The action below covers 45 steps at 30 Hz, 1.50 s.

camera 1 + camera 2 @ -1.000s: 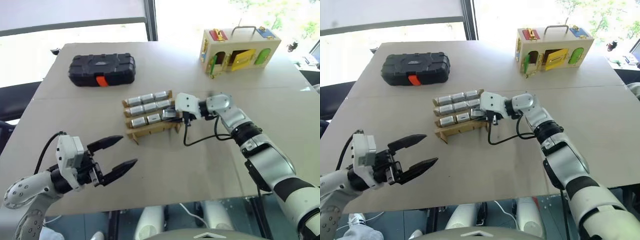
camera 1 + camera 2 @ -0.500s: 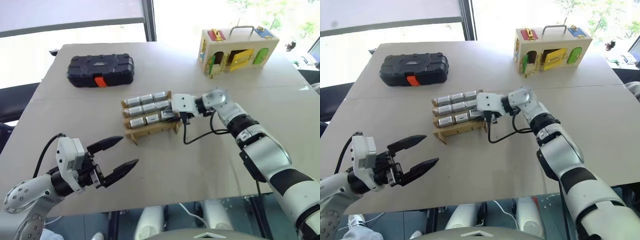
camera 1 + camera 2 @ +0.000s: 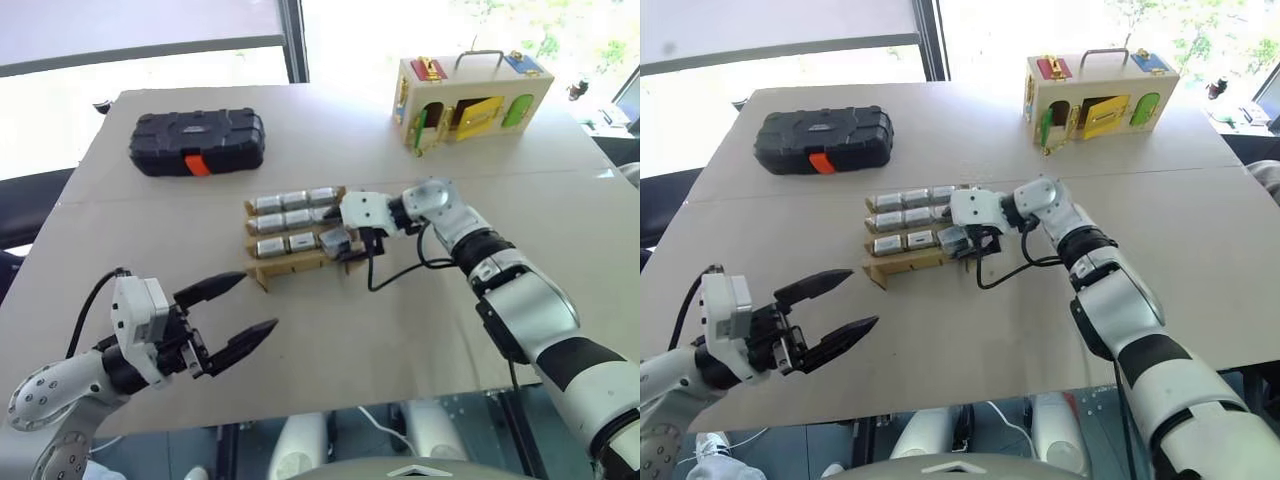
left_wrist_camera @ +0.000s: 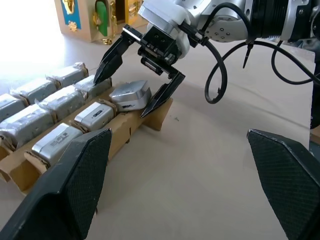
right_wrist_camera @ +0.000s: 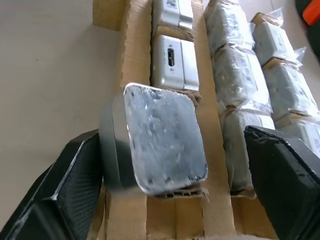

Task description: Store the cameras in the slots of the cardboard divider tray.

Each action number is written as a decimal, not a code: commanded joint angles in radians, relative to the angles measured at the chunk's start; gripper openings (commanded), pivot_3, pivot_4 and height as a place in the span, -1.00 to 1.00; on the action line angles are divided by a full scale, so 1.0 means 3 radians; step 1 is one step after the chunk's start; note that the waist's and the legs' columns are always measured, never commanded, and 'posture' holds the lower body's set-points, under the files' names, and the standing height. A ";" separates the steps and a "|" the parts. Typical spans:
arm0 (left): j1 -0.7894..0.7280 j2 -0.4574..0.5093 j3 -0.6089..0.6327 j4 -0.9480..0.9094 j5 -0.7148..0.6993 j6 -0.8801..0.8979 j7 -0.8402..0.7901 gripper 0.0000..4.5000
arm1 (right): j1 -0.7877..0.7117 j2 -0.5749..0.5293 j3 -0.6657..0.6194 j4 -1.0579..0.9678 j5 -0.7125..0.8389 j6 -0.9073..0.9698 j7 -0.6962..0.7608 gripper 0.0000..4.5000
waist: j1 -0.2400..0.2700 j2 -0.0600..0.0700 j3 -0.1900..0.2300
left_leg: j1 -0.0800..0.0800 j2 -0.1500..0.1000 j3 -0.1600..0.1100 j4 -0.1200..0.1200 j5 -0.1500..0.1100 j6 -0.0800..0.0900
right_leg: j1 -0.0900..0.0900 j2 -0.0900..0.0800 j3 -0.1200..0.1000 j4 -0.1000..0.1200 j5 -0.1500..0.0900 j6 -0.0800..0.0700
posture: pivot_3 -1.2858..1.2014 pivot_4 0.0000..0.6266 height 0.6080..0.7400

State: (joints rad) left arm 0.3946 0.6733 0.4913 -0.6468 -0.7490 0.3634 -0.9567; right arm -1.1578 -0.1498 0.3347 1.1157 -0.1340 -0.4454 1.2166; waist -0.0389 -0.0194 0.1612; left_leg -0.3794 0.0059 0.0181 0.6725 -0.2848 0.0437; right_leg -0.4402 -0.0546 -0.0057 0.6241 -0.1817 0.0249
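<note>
nearest the desk's front edge, the left claw (image 3: 232, 312) hangs over bare desk (image 3: 400, 330) with its two black fingers spread wide and nothing between them, pointing toward the middle of the desk, well apart from the tray.

further in, at mid-desk, sits the cardboard divider tray (image 3: 300, 262), its three rows running side to side with a slight slant, so its long axis lies roughly across the desk. most of the cameras (image 3: 285, 221) lie packed in a line along those rows, their pale faces up.

at the right end of the near row, one camera (image 4: 131, 96) sits tilted, one edge raised above its neighbours, not flat in its slot; in the right wrist view its broad pale face (image 5: 162, 137) leans up out of the cardboard. the right claw (image 4: 141, 76) reaches in from the right and points down-left at this end of the tray. its fingers stand released, one on each side of the tilted camera; whether either tip touches it i cannot tell.

a black cable (image 3: 400, 275) loops from that wrist over the desk.

farther back on the left lies a black case (image 3: 197, 141) with an orange latch. at the far right stands a pale wooden box (image 3: 472, 98) with coloured doors and a handle.
</note>
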 commanded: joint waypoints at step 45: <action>-0.0022 0.0003 -0.0090 0.0077 0.0061 -0.0141 -0.0068 1.00 | 0.0728 -0.0275 0.0113 -0.1816 0.0119 0.0831 -0.0257 -0.60 | 0.0003 -0.0002 -0.0001 | -0.0002 0.0000 0.0003 -0.0003 -0.0002 0.0005 | -0.0005 0.0012 0.0002 0.0001 0.0000 0.0001 | 0.03 -0.52 1.00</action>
State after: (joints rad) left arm 0.3834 0.6751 0.4604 -0.6048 -0.7293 0.3412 -0.9775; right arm -0.9394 -0.2260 0.3764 0.6050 -0.1093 -0.2004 1.1373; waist -0.0381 -0.0199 0.1609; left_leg -0.3800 0.0059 0.0190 0.6715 -0.2857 0.0459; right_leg -0.4417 -0.0510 -0.0052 0.6243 -0.1817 0.0252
